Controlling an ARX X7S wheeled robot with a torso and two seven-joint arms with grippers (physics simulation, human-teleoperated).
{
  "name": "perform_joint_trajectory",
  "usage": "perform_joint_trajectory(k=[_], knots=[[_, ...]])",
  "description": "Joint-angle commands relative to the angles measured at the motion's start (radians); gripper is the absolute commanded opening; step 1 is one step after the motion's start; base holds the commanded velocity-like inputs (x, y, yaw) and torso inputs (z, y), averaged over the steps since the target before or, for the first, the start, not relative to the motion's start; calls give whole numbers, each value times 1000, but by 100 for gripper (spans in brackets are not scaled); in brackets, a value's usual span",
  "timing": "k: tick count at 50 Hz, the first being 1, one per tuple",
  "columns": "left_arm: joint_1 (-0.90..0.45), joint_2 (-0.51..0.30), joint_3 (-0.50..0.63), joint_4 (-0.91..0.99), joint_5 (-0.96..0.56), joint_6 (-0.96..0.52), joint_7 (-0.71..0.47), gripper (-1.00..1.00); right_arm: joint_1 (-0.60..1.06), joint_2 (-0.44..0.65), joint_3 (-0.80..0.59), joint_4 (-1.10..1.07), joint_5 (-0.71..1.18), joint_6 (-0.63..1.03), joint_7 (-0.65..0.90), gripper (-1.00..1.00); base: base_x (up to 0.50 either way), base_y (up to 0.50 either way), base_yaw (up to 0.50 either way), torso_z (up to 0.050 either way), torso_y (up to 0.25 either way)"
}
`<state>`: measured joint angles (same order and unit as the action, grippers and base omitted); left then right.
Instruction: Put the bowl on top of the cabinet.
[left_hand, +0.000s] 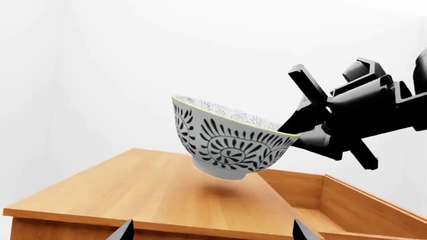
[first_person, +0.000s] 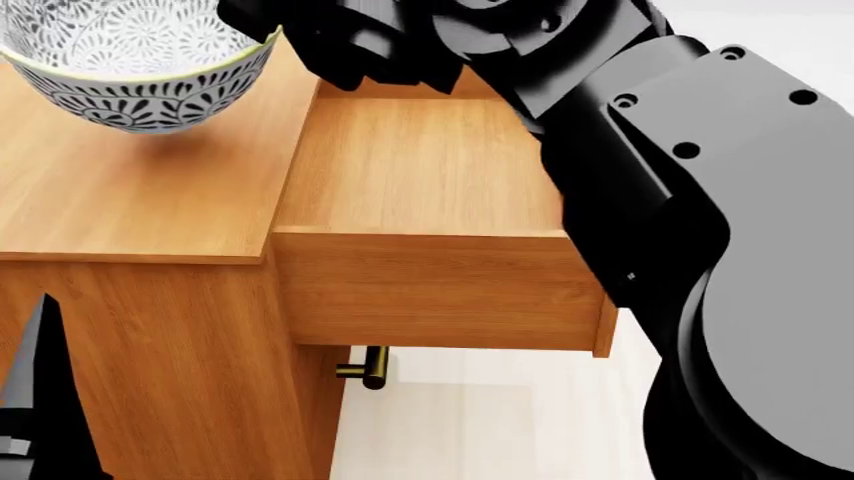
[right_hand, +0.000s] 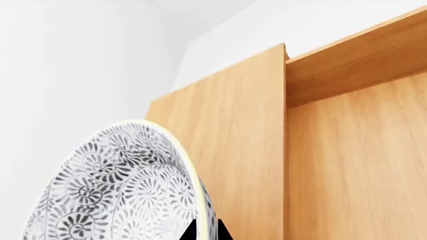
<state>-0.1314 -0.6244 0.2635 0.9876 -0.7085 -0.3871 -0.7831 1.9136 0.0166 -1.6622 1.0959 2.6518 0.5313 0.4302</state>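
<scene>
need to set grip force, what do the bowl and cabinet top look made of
The bowl looks like glazed ceramic: smooth white body, dark printed petal pattern, pale rim. The cabinet top looks like wood or wood-look laminate, matte orange-brown with fine straight grain.

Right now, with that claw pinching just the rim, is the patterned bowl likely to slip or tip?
Possibly: the bowl hangs tilted above the cabinet, held by the right claw at one edge only. It looks rigid, glazed, likely slippery and breakable.

The right arm is matte black and dark grey, with chunky rounded casings studded with small round screws.
</scene>
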Motion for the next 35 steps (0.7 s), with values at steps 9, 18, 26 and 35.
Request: perform_joint_trajectory(k=[9,18,26,35], knots=[[-1,6,-17,-4,-7,32,23,100,-36,-17,36,-13,-55,-17,-35,-100,0,0,0,2,0],[1,3,-13,-9,-5,41,23,100,-43,-17,36,-16,-55,-17,-37,-100,0,0,0,0,0],[-1,-2,-9,-4,-8,42,17,100,-46,-17,38,-19,-56,-21,-39,-100,0,0,0,0,0],[-1,-3,-2,-11,-2,50,19,100,-50,-17,38,-24,-65,-21,-42,-100,0,0,0,0,0]])
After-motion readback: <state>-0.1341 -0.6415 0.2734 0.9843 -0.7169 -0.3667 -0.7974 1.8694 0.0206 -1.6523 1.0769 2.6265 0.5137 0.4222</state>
